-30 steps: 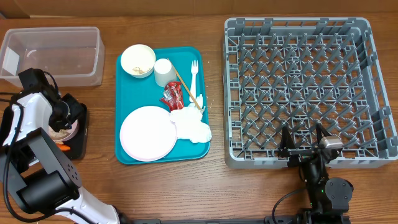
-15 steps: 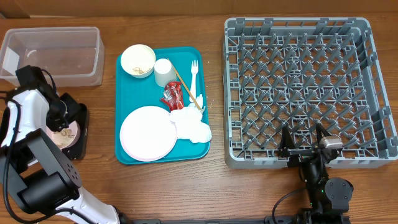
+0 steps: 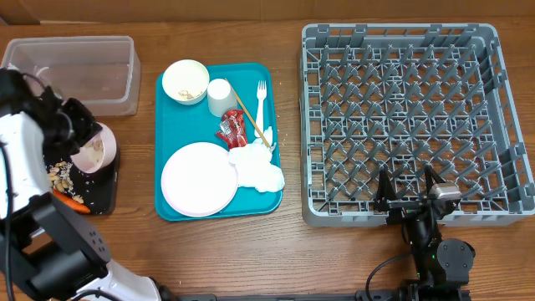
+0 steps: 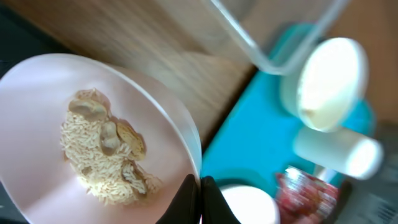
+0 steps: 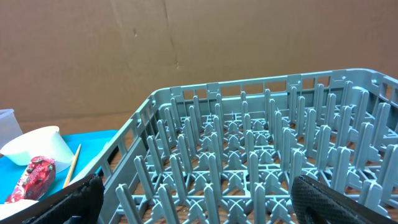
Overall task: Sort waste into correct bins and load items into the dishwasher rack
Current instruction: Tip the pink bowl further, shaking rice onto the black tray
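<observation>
Sorting has barely begun, as I judge it. The left gripper (image 4: 200, 198) is clamped on the rim of a small pinkish-white bowl (image 3: 90, 151), which is tipped over the black tray (image 3: 104, 196) at the table's 9 o'clock. Beige grainy scraps (image 3: 60, 173) and an orange carrot (image 3: 72, 200) lie in that tray. The wrist view shows a rice-like clump (image 4: 102, 149) clinging inside the bowl, so the emptying looks unfinished. The clear tub (image 3: 71, 50) at 10 o'clock holds no waste that I can see. Everything else sits on the teal tray (image 3: 167, 125). A second bowl (image 3: 185, 81) is at its 11 o'clock corner with the white cup (image 3: 221, 96) just beside it. The plastic fork (image 3: 262, 100) and wooden stick (image 3: 251, 117) lie toward 1 o'clock, and the red wrapper (image 3: 231, 130) is near the middle. The plate (image 3: 198, 178) is at 7 o'clock and the paper napkin (image 3: 259, 167) touches it at 5 o'clock. The grey dishwasher rack (image 3: 401, 109) at 3 o'clock holds no dishes. The right gripper (image 3: 407, 194) sits at the rack's 6 o'clock edge, with its jaws apart and nothing between them. So the wrapper and napkin remain to be binned, and all the dishes remain to be loaded. No brand or writing can be read. A pale patch (image 3: 12, 79) on the tub's left wall is too small to make out, and the wrapper's print is illegible.
</observation>
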